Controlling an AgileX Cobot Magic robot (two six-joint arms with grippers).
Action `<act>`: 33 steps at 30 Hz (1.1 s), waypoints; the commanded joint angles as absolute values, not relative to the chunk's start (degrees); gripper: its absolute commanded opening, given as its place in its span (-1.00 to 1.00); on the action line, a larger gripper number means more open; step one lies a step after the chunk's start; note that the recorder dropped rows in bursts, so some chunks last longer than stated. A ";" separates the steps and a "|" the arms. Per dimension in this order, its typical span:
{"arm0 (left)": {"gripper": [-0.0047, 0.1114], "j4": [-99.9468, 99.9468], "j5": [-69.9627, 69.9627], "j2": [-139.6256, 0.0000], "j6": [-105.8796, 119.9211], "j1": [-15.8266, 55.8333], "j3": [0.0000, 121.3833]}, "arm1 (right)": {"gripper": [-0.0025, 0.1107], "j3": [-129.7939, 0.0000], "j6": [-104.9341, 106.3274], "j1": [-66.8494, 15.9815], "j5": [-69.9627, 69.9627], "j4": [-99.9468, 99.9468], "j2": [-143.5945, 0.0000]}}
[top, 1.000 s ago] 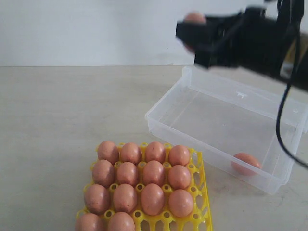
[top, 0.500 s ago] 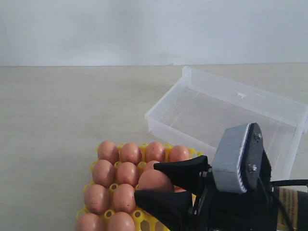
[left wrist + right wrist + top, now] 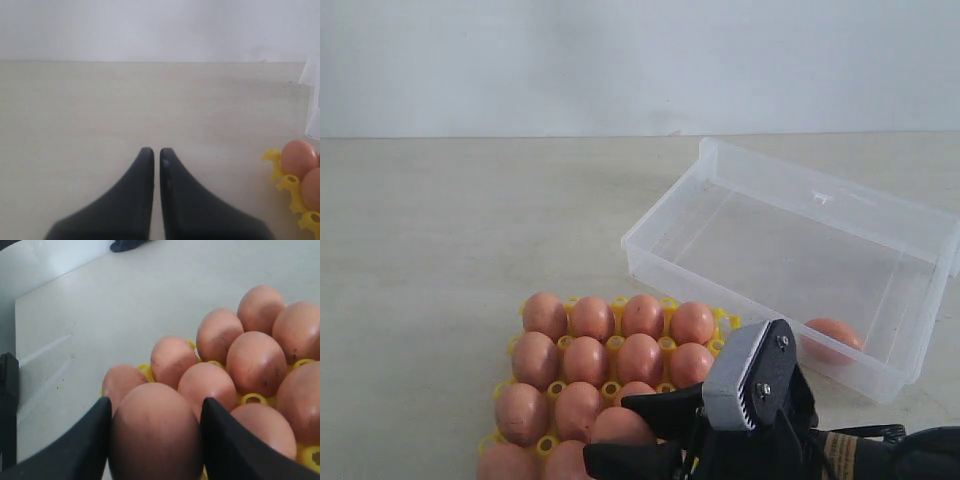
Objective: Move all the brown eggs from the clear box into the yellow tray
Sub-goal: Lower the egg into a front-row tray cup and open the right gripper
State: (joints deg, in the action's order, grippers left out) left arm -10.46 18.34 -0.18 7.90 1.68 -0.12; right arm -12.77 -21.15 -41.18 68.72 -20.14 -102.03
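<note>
Nearest the exterior camera, your right pincer (image 3: 610, 432) pinched a smooth reddish-brown oval egg (image 3: 620, 424) between its two black fingers (image 3: 665, 402), low over the near side of the bright yellow plastic egg tray (image 3: 722, 318); whether that egg touched a cup, you could not tell from these views. Beyond it, the seated brown eggs (image 3: 640, 356) filled the tray's farther rows, each upright in its own cup and close beside its neighbours. Past the tray and to its right, near it but apart, the shallow clear plastic box (image 3: 665, 262) sat at an angle, with a single brown egg (image 3: 830, 338) lying inside against its near wall, towards the right corner. Your left pincer (image 3: 154, 152) hung over the pale beige tabletop (image 3: 470, 220) with its dark fingers pressed almost together and holding nothing, one tray corner off to its side. Farthest back stood the plain white wall (image 3: 520, 60)
</note>
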 commanded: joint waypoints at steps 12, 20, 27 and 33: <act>-0.85 -10.91 17.80 0.00 7.69 1.91 0.00 | -0.96 -15.79 -20.45 -41.18 67.40 -21.29 -105.89; -0.85 -10.91 17.80 0.00 7.69 1.91 0.00 | -0.96 -17.68 -20.66 -41.18 64.00 -21.57 -105.89; -0.85 -10.91 17.80 0.00 7.69 1.91 0.00 | -0.96 -17.68 -20.66 -41.18 61.06 -24.40 -105.89; -0.85 -10.91 17.80 0.00 7.69 1.91 0.00 | -0.96 -17.68 -19.57 -41.18 60.93 -23.71 -105.89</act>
